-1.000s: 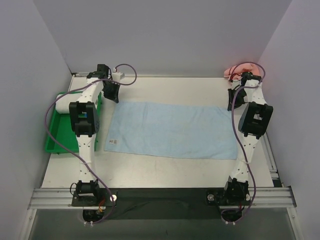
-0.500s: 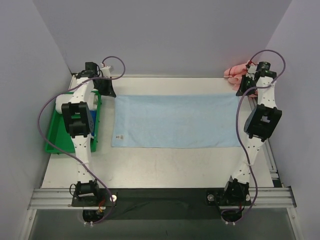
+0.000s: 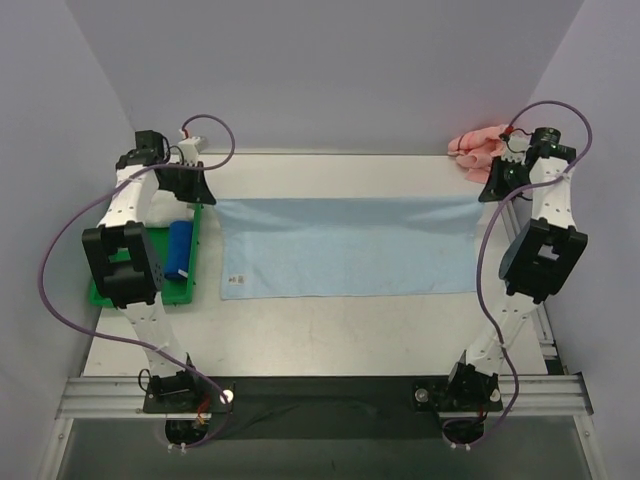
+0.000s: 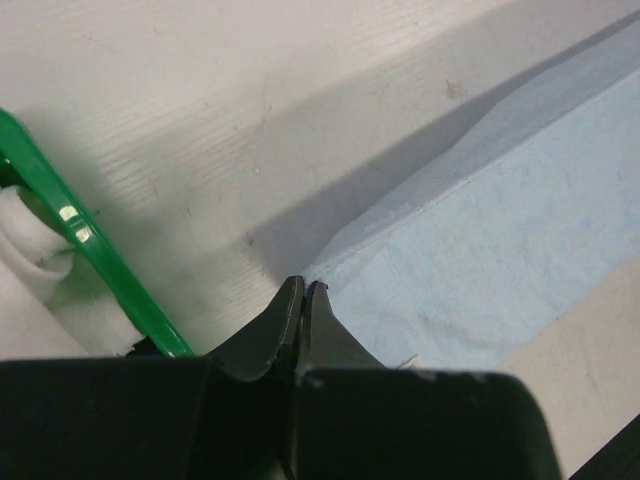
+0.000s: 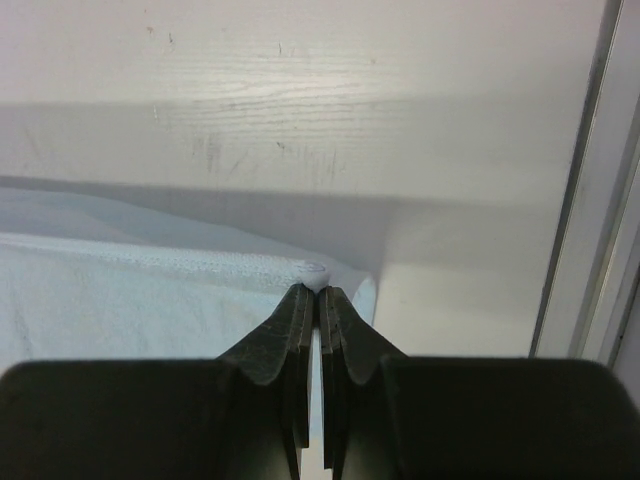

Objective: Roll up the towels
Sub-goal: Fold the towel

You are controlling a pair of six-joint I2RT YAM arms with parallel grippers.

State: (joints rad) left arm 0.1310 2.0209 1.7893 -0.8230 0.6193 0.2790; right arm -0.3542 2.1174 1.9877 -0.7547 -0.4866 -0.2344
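Note:
The light blue towel (image 3: 345, 250) lies spread as a long strip across the middle of the table, its far edge lifted and pulled taut. My left gripper (image 3: 198, 190) is shut on its far left corner; the left wrist view shows the fingertips (image 4: 303, 288) pinching the towel's (image 4: 500, 230) corner above its shadow. At the far right corner my right gripper (image 3: 490, 192) is shut on the hem, and in the right wrist view the cloth (image 5: 130, 300) bulges out between the tips (image 5: 317, 290). The salmon pink towel (image 3: 475, 145) sits crumpled at the back right corner.
A green tray (image 3: 110, 290) at the left holds a dark blue rolled cloth (image 3: 180, 250) and a white one (image 3: 160, 205); its rim (image 4: 60, 215) runs close beside my left gripper. A metal rail (image 5: 590, 200) borders the table's right edge. Walls close in on three sides.
Both arms have risen and spread slightly outward, drawing the blue towel's far edge straight and taut. The left arm has moved further left over the tray, uncovering the dark blue roll.

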